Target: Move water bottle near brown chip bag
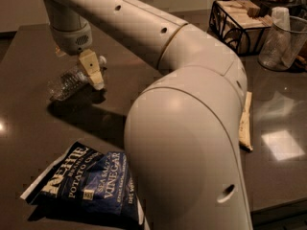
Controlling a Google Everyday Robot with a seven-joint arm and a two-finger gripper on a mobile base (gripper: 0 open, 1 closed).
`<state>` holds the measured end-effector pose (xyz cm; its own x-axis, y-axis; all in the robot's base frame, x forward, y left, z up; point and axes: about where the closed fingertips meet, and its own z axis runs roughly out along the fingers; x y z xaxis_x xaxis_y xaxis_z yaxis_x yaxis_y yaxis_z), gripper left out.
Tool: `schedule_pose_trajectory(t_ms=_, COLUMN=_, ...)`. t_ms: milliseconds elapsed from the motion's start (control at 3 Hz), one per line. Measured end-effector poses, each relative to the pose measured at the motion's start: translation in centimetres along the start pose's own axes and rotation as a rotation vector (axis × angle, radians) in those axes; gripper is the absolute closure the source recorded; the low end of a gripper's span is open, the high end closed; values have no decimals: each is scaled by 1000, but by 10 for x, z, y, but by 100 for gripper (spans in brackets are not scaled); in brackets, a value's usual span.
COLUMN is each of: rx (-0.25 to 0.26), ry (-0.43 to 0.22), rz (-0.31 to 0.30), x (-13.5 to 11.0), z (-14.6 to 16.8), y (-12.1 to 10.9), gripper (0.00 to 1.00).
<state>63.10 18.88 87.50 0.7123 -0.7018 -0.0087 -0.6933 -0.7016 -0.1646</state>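
The water bottle (67, 83) lies on its side on the dark table (29, 123) at the left, its white cap (101, 60) pointing right. My gripper (85, 73) hangs from the arm over the bottle's neck, open. Its near tan finger (91, 70) is in front of the neck, and the other finger is mostly hidden behind the wrist. The brown chip bag is hidden behind my arm's big elbow (187, 147).
A dark blue Kettle sea salt & vinegar bag (81, 181) lies at the front left. A black wire basket (235, 23) and a clear plastic cup (283, 42) stand at the back right. A cream strip (245, 123) lies to the right of the arm.
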Motion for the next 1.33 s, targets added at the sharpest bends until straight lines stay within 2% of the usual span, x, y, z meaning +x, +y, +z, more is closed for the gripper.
schedule_pose_trajectory(t_ms=333, rx=-24, ry=12, rz=0, x=-2, z=11, y=-2, gripper=18)
schedule_pose_trajectory(t_ms=667, rx=-33, ry=20, rz=11, x=2, z=12, y=0, gripper=42)
schedule_pose_trajectory(t_ms=1333, rx=-43, ry=36, rz=38, x=26, z=2, y=18, gripper=88)
